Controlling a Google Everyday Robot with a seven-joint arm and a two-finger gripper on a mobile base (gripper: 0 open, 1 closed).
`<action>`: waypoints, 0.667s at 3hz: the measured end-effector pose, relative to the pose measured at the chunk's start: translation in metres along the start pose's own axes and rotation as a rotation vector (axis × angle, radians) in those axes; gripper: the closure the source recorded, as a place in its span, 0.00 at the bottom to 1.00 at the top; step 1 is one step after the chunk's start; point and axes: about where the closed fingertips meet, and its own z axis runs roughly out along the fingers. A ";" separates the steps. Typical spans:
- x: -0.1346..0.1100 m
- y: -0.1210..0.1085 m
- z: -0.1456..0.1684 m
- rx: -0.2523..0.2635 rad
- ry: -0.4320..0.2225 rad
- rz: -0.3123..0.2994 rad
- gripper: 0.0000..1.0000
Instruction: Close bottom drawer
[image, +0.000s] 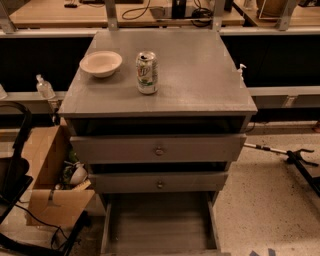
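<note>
You find the bottom drawer (160, 226) at the bottom centre of the frame, pulled far out toward the camera, so its plank floor lies open and it waits for a push inward. Just above is the middle drawer (159, 183); on the cabinet top (200, 75) stand a can (147, 73) and a bowl (101, 63). The gripper is nowhere in the frame, so you cannot tell its state

A grey cabinet (200, 75) stood mid-frame on a pale speckled floor (265, 200) in dim warm light, with a wooden workbench (50, 14) carrying black cables (135, 12) along the top edge and an open cardboard box (47, 165) at lower left.
</note>
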 end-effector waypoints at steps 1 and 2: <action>-0.001 -0.005 0.025 -0.024 -0.036 0.003 1.00; -0.020 -0.015 0.045 -0.032 -0.066 -0.023 1.00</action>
